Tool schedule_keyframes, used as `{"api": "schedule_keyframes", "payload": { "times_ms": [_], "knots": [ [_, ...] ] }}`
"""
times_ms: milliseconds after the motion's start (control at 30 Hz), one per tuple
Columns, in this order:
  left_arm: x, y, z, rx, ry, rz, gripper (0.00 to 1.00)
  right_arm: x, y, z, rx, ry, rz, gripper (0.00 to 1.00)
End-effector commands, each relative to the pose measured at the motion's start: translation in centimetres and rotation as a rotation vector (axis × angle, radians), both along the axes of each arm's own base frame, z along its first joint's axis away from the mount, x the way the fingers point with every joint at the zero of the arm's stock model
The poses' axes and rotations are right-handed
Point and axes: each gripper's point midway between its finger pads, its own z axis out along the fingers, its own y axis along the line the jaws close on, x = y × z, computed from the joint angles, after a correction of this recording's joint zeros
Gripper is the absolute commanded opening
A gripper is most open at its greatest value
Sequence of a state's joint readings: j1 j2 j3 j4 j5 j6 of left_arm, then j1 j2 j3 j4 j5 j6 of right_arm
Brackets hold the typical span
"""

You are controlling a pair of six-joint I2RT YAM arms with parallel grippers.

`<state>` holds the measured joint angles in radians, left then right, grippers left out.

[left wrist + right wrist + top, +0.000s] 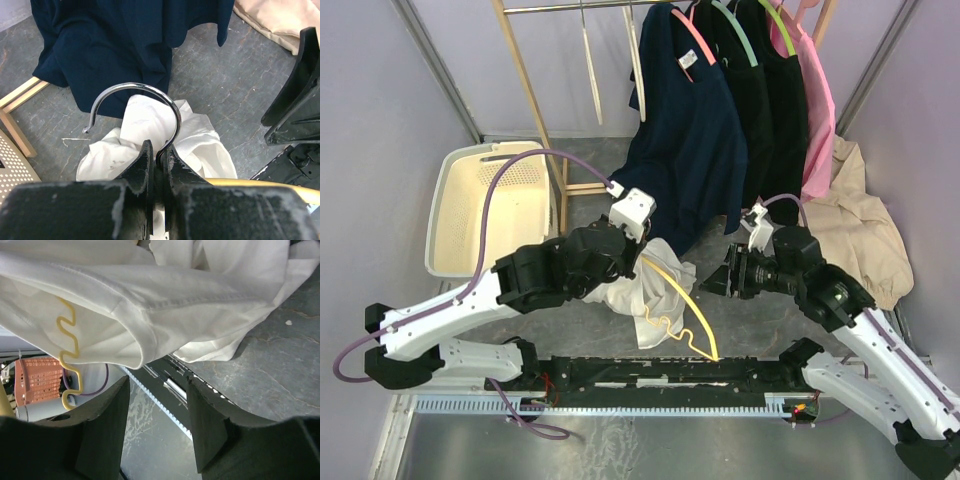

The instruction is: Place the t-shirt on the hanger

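Note:
The white t-shirt [638,290] hangs bunched over the yellow hanger [683,300] in mid-table. My left gripper [638,252] is shut on the neck of the hanger's silver hook [134,91], with the shirt [200,142] bunched just below and a yellow arm [260,184] to the right. My right gripper [718,280] is open and empty, just right of the shirt. In the right wrist view the shirt's hem [165,295] and the hanger's wavy yellow bar [67,342] lie just beyond the open fingers [107,425], apart from them.
A cream laundry basket [485,205] stands back left beside a wooden rack [535,100]. Navy [695,130], black [770,110] and pink [812,110] garments hang behind. A beige garment [865,235] lies at the right. A black rail [660,375] runs along the front.

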<state>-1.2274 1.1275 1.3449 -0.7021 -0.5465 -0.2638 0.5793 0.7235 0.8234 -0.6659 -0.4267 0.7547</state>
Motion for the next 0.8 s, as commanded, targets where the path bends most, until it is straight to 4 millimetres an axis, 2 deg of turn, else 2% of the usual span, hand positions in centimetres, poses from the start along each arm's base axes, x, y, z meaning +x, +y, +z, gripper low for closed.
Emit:
{"api": "schedule_keyframes", "payload": {
  "times_ms": [0, 300, 633, 767],
  "knots": [
    [0.9, -0.9, 2.9, -0.104, -0.051, 0.011, 0.03, 0.1, 2.1, 1.8, 0.073, -0.046, 0.049, 0.56],
    [0.8, -1.2, 3.3, -0.120, -0.049, 0.000, 0.03, -0.2, 5.4, -0.2, -0.017, -0.053, 0.093, 0.56],
    [0.5, -1.0, 3.8, -0.143, -0.049, -0.009, 0.03, 2.5, 4.7, -1.5, -0.137, -0.098, -0.026, 0.52],
    [0.5, -1.0, 3.9, -0.152, -0.051, -0.008, 0.03, 3.1, 5.0, -1.8, -0.159, -0.102, -0.029, 0.49]
  ]
}}
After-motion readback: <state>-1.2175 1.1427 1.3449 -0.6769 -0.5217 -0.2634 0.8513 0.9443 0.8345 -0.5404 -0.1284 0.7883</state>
